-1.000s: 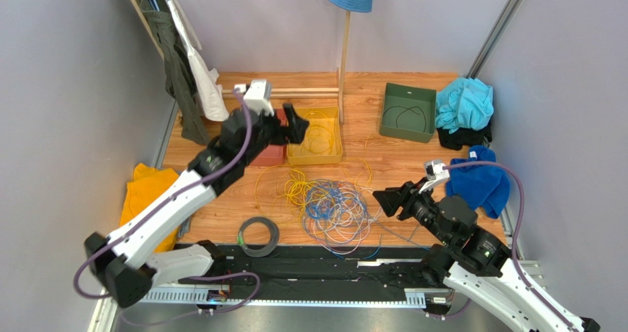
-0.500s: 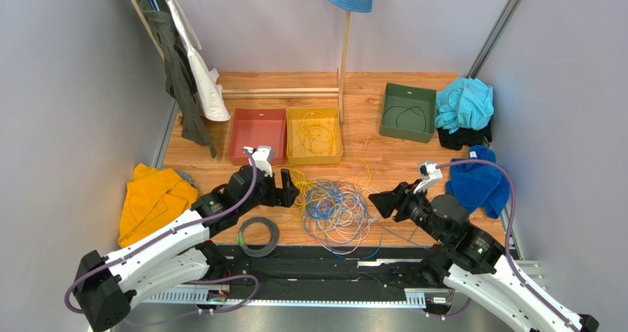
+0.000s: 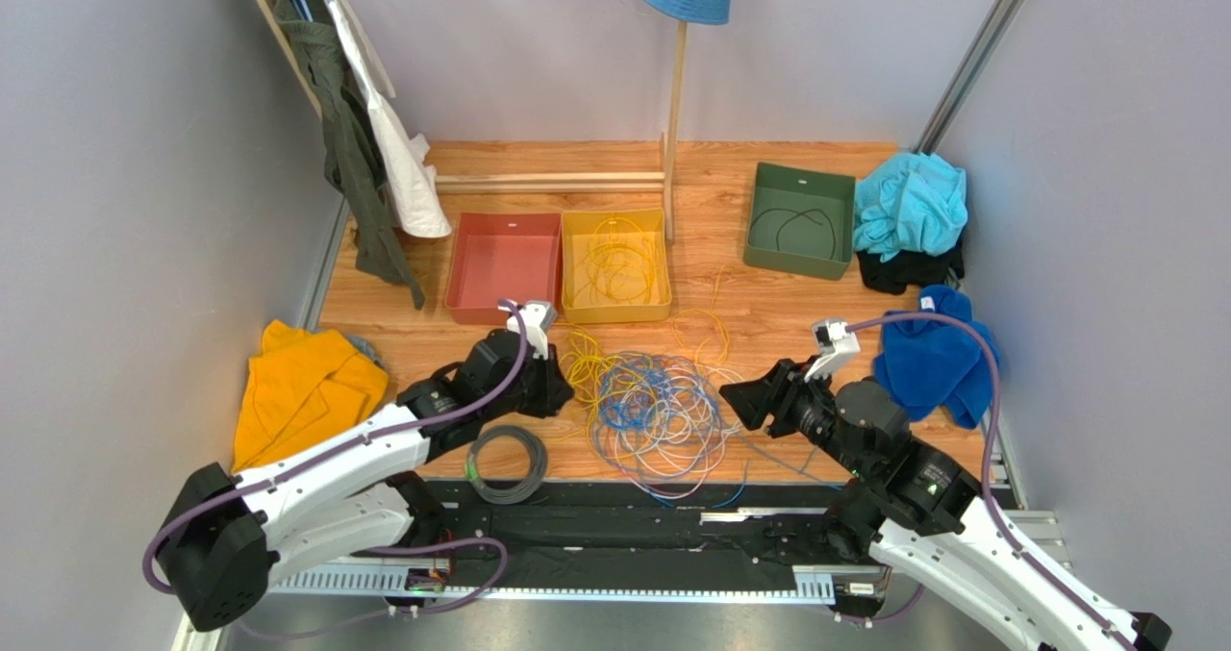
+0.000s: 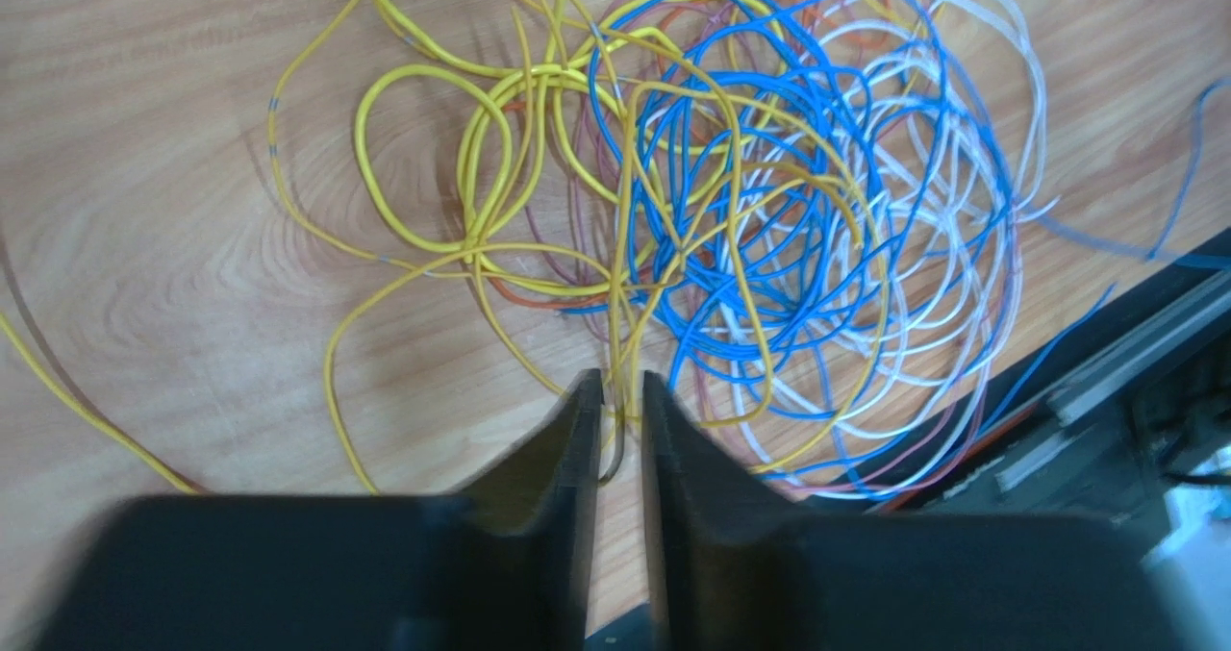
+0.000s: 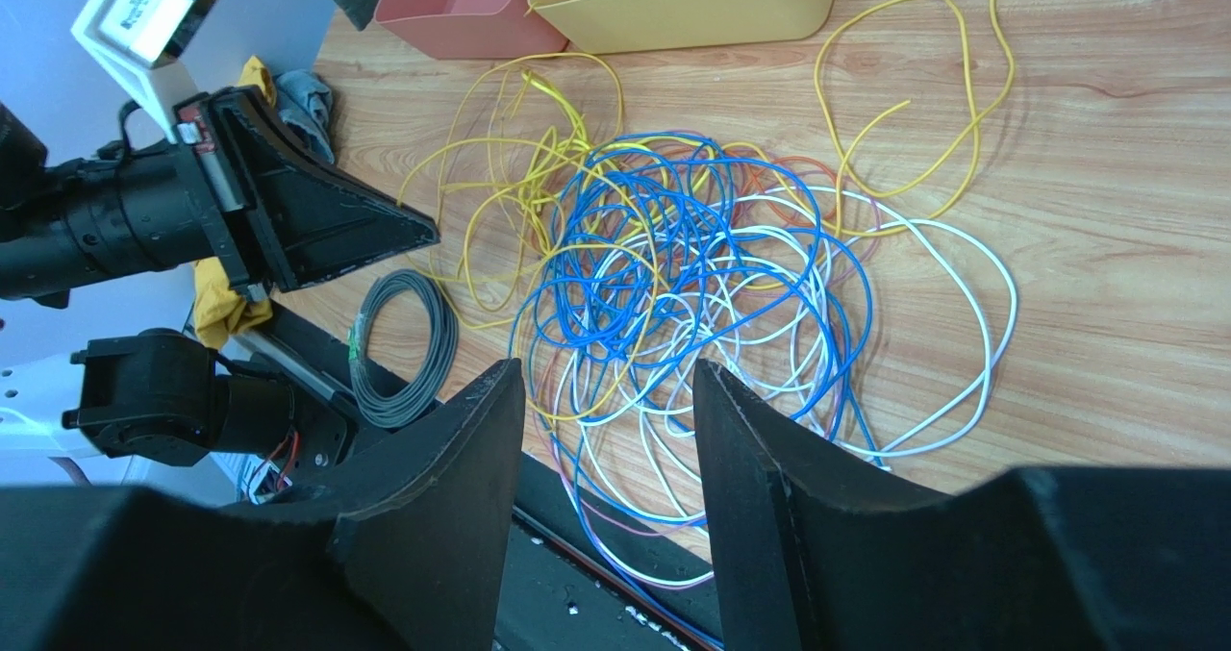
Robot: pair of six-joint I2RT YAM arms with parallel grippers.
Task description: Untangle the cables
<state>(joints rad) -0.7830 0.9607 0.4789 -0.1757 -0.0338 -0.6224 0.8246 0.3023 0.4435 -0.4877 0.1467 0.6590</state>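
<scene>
Since 0.5 s ago: left gripper point(image 4: 622, 406) edged closer to cables point(image 3: 653, 403), jaws near-closed round a yellow strand. Right gripper point(image 5: 607, 392) open, at pile's right. Mid-table tangle mostly unsorted; yellow bin point(image 3: 617, 309) holds some.

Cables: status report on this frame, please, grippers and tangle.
Left gripper nearly shut, at the yellow edge of the cables, grip unconfirmed. Right gripper open, hovering at the other side. Tangle still knotted on the table. Grey coil lies apart, nothing blocking.
</scene>
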